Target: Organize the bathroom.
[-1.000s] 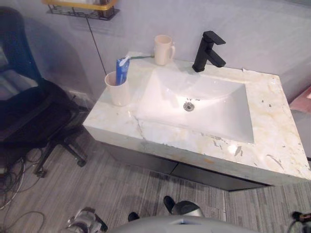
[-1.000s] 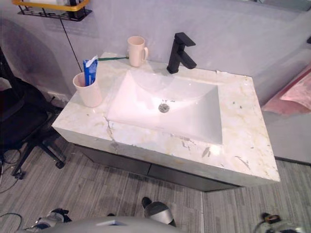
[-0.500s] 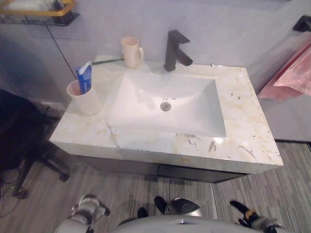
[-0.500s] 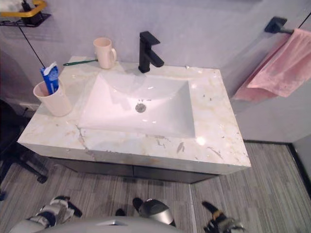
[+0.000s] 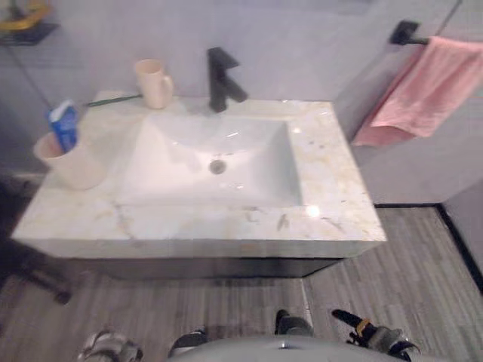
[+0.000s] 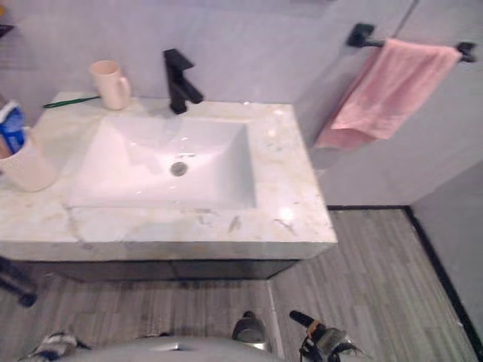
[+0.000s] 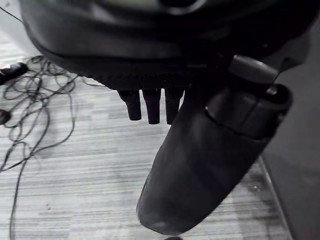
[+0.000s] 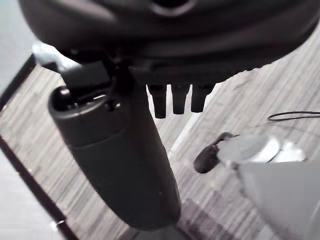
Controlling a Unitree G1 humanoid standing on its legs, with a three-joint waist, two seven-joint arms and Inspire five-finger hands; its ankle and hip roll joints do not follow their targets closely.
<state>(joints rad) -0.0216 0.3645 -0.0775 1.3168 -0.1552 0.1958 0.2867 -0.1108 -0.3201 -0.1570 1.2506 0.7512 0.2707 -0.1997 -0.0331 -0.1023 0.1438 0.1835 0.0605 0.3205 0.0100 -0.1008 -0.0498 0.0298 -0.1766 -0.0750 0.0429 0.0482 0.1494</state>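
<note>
1. a marble vanity top spans the left and centre of the head views, with a white rectangular basin sunk into its middle; a round drain sits at the basin's centre.
2. a black tap stands upright at the basin's far edge, its spout reaching over the bowl.
3. a pale cup with a handle stands upright near the upper left of the frame, just left of the tap; a green toothbrush lies flat on the marble to the cup's left, its end close to the cup, though i cannot tell if they touch.
4. a second pale tumbler stands at the left edge of the counter, nearer the front; a blue toothpaste tube stands tilted inside it, its top poking above the rim.
5. a pink towel hangs over a black wall bar at the upper right of the frame, well apart from the counter.
6. grey plank flooring fills the lower right.
7. the left hand hangs over the floor in its wrist view, fingers straight and relaxed, holding nothing; loose cables lie on the floor beyond it.
8. the right hand hangs likewise in its own wrist view, fingers straight and side by side, empty; it also shows low at the bottom right of the head views, well apart from the counter.
</note>
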